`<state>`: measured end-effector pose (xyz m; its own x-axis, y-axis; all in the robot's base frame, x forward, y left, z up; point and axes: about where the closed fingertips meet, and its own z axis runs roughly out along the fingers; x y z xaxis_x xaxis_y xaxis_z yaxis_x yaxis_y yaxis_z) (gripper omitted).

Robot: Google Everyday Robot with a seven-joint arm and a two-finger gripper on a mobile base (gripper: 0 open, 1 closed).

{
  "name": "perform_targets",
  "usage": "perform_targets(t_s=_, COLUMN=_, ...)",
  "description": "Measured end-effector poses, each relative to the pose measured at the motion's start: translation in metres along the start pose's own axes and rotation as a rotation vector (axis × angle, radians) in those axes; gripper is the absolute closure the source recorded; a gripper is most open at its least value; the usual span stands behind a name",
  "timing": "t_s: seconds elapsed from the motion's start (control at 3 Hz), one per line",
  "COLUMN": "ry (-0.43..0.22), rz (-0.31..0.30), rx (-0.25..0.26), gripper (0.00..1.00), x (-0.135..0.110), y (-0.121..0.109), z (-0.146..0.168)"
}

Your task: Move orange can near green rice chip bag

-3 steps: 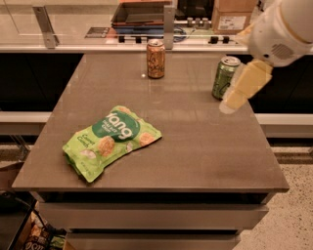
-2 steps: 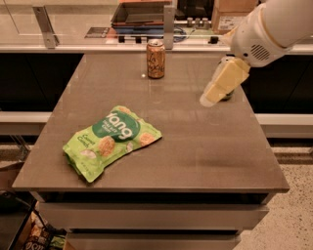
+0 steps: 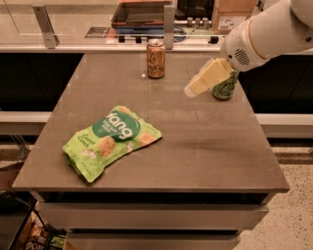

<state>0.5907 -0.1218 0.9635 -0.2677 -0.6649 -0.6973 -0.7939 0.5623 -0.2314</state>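
Note:
The orange can (image 3: 156, 59) stands upright near the far edge of the brown table (image 3: 205, 146), at its middle. The green rice chip bag (image 3: 110, 139) lies flat on the table's near left part, well apart from the can. My gripper (image 3: 191, 90) hangs above the table to the right of the orange can, with its cream-coloured fingers pointing down and left. It holds nothing. It partly covers a green can (image 3: 225, 87) at the table's right edge.
A counter with a glass screen and metal posts (image 3: 45, 24) runs behind the table. A dark tray (image 3: 142, 12) and a cardboard box (image 3: 232, 13) stand there. The floor lies to the right of the table.
My gripper has moved left across the table, from over the green can toward the orange can. The cans and the bag have not moved.

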Motion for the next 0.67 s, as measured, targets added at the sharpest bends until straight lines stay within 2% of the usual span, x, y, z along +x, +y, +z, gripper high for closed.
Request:
perform_targets(t_s=0.33, ry=0.001, rz=-0.001, rx=-0.001, gripper=0.00, x=0.000, y=0.000, z=0.000)
perform_targets(t_s=0.67, ry=-0.037, rz=0.002, rx=0.036, gripper=0.00, x=-0.013, y=-0.011, z=0.003)
